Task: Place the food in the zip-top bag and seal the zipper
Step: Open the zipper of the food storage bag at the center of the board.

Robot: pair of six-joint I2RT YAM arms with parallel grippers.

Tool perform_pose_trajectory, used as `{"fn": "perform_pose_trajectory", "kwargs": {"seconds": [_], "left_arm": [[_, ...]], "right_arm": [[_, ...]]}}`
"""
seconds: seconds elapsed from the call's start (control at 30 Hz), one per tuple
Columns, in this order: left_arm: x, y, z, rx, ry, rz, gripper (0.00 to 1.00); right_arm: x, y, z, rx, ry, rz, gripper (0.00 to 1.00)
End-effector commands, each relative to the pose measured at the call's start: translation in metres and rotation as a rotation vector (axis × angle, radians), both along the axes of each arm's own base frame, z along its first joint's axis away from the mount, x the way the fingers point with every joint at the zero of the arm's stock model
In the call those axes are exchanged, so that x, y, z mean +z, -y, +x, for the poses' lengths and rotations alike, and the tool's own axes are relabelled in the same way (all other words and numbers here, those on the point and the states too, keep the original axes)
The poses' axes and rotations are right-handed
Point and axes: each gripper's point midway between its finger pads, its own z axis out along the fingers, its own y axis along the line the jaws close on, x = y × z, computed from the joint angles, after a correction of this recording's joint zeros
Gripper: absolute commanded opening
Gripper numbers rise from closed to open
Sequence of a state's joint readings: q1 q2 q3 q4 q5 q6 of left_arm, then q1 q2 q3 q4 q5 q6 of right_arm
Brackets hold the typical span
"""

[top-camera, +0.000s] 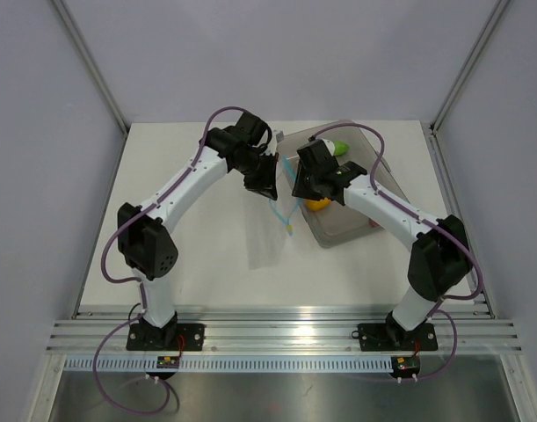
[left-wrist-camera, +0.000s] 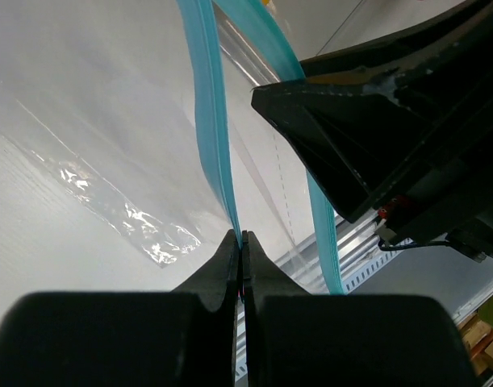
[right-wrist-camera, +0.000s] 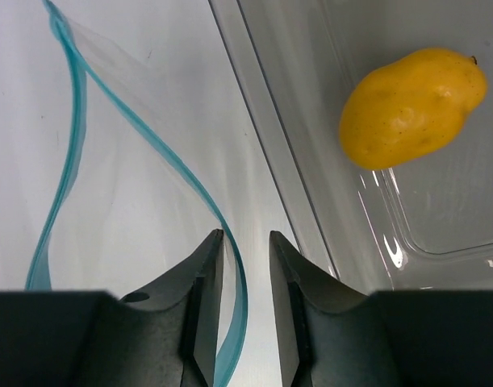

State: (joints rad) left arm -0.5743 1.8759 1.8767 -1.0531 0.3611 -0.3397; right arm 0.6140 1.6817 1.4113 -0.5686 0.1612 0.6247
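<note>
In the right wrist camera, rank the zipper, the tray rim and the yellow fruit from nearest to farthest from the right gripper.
1. The zipper, passing between the right gripper's fingers.
2. The tray rim, to its right.
3. The yellow fruit, upper right, inside the tray.

Both my arms are the same build: the left arm (top-camera: pixel 182 183) and right arm (top-camera: pixel 384 204) have white tubular links joined by chunky black motor housings. A purple cable (top-camera: pixel 108 255) loops along each from base to wrist. Each has a black base plate (top-camera: pixel 167 337) bolted to the ribbed aluminium rail (top-camera: pixel 286 332) at the bench's near edge. On my wrist feeds, the left fingers (left-wrist-camera: pixel 210 278) and right fingers (right-wrist-camera: pixel 199 278) are matte black wedges tapering to narrow tips.
</note>
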Motion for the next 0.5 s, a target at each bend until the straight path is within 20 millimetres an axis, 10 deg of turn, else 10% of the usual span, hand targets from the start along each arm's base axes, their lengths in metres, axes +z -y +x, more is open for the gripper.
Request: {"fn": "perform_pose_trajectory", "kwargs": {"seconds": [0.0, 0.47], "left_arm": [[0.011, 0.003, 0.009, 0.003, 0.052, -0.011, 0.00], [0.002, 0.003, 0.010, 0.002, 0.034, 0.008, 0.00]], "right_arm": [[0.027, 0.000, 0.001, -0.005, 0.055, 0.061, 0.37], [0.071, 0.004, -0.003, -0.013, 0.151, 0.120, 0.70]]}}
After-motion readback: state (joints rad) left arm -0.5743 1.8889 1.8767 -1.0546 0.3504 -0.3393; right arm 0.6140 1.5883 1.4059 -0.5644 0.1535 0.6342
